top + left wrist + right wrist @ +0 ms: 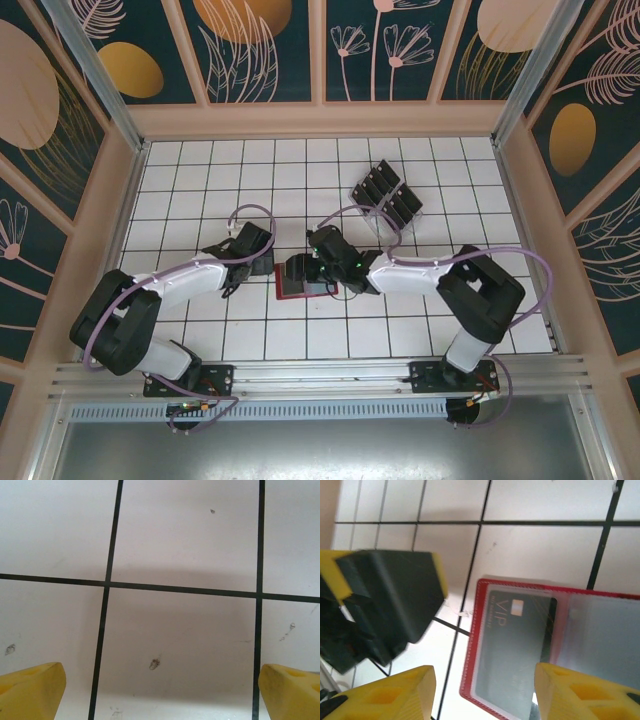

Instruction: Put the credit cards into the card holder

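A white tiled table (200, 180) with black grid lines carries an open red folding card holder (295, 289) near its middle and a clear slotted plastic rack (384, 224) farther back.

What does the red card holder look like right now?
The card holder lies open and flat on the white tiled table. It has a red rim and clear plastic pockets. A dark card marked VIP sits in one pocket. The right hand hovers close above it.

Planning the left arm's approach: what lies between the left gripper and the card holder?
Bare tile with a black grid line; the right wrist view shows it between left gripper and card holder.
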Available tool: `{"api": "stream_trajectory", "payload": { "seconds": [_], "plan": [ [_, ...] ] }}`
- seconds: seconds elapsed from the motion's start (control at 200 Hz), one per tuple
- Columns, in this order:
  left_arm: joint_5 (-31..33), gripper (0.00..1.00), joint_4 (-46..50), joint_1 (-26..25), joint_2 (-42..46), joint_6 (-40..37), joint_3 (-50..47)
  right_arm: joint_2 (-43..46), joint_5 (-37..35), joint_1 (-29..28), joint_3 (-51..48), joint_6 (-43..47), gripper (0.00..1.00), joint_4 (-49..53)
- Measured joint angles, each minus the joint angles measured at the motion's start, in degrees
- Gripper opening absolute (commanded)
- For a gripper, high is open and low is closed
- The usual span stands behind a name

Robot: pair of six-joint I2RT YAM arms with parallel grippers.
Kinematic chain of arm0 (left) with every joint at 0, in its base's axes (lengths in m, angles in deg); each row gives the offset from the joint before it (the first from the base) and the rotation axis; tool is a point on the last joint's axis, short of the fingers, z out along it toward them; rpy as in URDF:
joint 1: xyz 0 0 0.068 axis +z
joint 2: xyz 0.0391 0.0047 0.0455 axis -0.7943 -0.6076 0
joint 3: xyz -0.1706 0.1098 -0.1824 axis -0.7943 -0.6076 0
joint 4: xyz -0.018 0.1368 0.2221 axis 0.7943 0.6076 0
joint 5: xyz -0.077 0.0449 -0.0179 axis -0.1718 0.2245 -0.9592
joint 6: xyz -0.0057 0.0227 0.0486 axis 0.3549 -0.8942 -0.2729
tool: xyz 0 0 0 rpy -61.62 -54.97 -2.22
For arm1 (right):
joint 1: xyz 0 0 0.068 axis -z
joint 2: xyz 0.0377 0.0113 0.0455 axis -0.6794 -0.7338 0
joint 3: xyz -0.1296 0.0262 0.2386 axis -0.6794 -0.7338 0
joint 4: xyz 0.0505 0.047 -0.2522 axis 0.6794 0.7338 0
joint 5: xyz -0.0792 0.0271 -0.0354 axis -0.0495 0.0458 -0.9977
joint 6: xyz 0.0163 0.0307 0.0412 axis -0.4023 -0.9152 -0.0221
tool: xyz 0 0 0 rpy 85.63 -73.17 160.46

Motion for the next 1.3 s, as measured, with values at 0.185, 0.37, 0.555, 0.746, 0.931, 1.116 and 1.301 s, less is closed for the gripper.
{"api": "stream_trajectory", "payload": {
  "seconds": [0.185,0.37,0.555,0.746,0.931,1.116,1.301],
  "plan": [
    [-3.39,0.98,0.00,0.00,1.66,0.00,-2.49,0.09,0.26,0.57,-0.02,0.13,0.42,-0.52],
    [-5.81,0.99,-0.02,0.00,2.08,0.02,-4.00,-1.25,1.53,0.63,-1.09,-0.39,0.32,-2.69],
    [-6.60,0.98,-0.04,0.00,2.08,0.02,-4.72,-2.75,2.23,0.61,-2.34,-0.74,0.32,-3.65],
    [-7.48,0.98,-0.85,0.00,2.08,0.02,-4.81,-2.86,2.47,0.61,-3.54,-1.88,0.32,-4.31],
    [-7.63,0.98,-1.29,0.00,2.08,0.00,-4.85,-2.97,2.91,0.48,-4.42,-2.47,0.32,-5.31],
    [-7.85,0.99,-1.36,0.00,1.84,0.00,-4.85,-4.15,3.30,-0.11,-4.46,-3.26,0.31,-5.95],
    [-8.22,0.98,-1.79,0.00,1.57,0.00,-4.92,-4.76,3.45,-0.48,-4.46,-3.45,0.30,-6.03]
  ]
}}
